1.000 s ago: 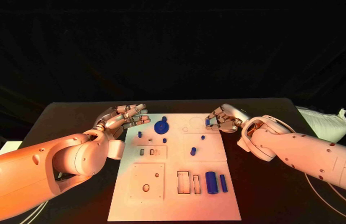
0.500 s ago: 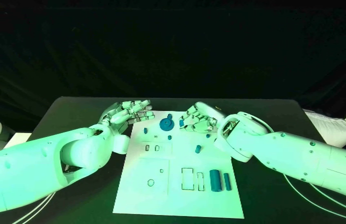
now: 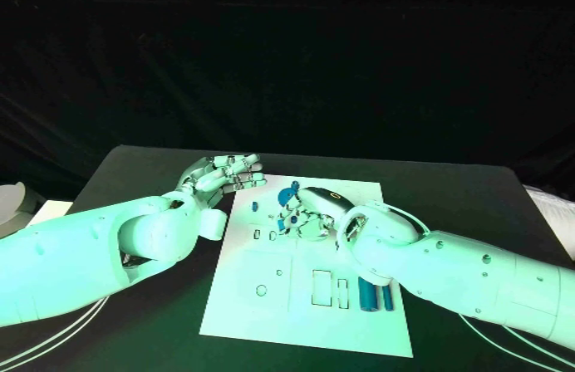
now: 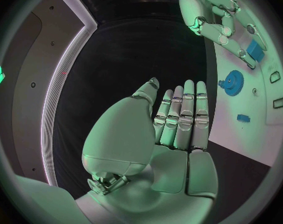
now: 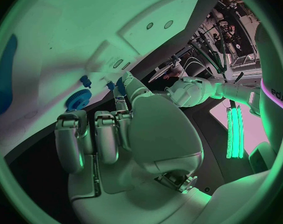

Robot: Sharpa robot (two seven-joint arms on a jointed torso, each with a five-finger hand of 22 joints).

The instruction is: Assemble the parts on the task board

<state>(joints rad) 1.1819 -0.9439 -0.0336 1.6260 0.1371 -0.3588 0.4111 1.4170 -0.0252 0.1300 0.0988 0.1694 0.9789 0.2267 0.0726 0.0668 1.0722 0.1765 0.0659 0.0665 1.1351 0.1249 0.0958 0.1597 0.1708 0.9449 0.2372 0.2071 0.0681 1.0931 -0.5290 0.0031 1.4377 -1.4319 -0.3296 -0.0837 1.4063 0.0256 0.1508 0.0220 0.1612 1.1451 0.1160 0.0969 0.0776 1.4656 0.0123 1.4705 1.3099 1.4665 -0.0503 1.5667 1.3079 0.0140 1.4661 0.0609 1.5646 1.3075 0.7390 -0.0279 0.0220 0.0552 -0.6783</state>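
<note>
The white task board [image 3: 258, 310] lies in the middle of the black table. My right hand [image 3: 314, 214] hovers low over the board's middle and pinches a small blue part [image 4: 254, 50] at its fingertips. Just beyond it, a blue gear [image 3: 287, 196] stands on the board, also seen as the gear [image 4: 231, 79] in the left wrist view. My left hand [image 3: 222, 175] rests by the board's far left corner, fingers straight and together, holding nothing. Two blue cylinders [image 3: 366, 293] lie in the board's near right part, partly hidden by my right forearm.
Rectangular slots [image 3: 321, 286] and small round holes [image 3: 262, 290] mark the board's near half. A small blue piece [image 4: 242, 118] lies near the board's left edge. Bare black table [image 3: 144, 173] surrounds the board on every side.
My right hand has moved from the board's far right edge leftward and nearer, to over the board's middle. The left hand has stayed put. The camera has shifted.
</note>
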